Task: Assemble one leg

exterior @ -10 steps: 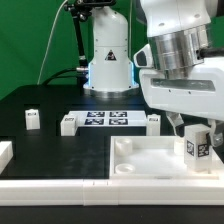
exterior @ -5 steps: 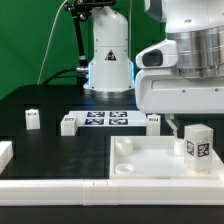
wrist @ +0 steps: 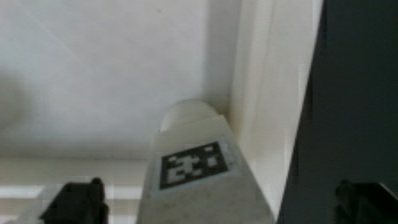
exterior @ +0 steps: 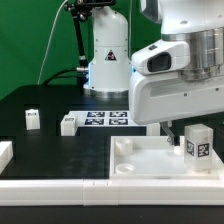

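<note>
Hand [wrist: 217,203] empty, fingers [wrist: 75,200] wide apart; leg [exterior: 197,143] upright on white panel [exterior: 150,165]

The arm [exterior: 197,50] fills the upper right of the exterior view, its bulky white wrist [exterior: 175,95] pointing straight down. In the wrist view the end effector [wrist: 222,203] shows two dark fingertips [wrist: 79,203] set wide apart.

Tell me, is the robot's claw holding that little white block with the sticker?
Nothing is held. The gripper is open, one finger either side of the small white plastic block leg, not touching it. It stands on the big white panel.
</note>
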`<state>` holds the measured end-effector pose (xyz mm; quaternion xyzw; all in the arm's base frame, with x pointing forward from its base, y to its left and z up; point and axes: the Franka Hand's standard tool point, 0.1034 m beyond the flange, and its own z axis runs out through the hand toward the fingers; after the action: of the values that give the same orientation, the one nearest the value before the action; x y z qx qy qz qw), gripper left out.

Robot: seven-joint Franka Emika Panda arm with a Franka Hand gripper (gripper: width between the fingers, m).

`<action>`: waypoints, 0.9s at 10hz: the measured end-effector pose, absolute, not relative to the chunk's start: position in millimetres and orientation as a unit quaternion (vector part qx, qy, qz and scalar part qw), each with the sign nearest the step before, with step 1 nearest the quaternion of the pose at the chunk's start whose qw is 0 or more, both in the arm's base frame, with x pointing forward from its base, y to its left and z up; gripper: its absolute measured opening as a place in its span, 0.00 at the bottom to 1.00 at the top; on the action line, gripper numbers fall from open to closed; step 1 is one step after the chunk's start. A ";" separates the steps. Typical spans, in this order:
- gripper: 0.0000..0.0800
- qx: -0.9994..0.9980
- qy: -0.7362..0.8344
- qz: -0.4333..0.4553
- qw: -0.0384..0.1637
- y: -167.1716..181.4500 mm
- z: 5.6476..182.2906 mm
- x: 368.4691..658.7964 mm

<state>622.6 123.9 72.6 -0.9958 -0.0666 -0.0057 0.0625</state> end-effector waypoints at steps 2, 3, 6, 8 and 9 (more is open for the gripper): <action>0.81 -0.994 -0.086 -0.007 0.063 123.1 72.6 622.8; 0.65 -0.994 -0.087 -0.007 0.063 123.1 72.6 622.8; 0.37 -0.994 -0.085 -0.007 0.061 118.8 72.2 623.5; 0.37 -0.996 -0.070 -0.006 0.061 118.6 72.1 623.5; 0.37 -0.996 -0.071 -0.006 0.061 118.4 72.0 623.6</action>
<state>623.6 118.4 72.0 -0.9956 -0.0707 -0.0065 0.0609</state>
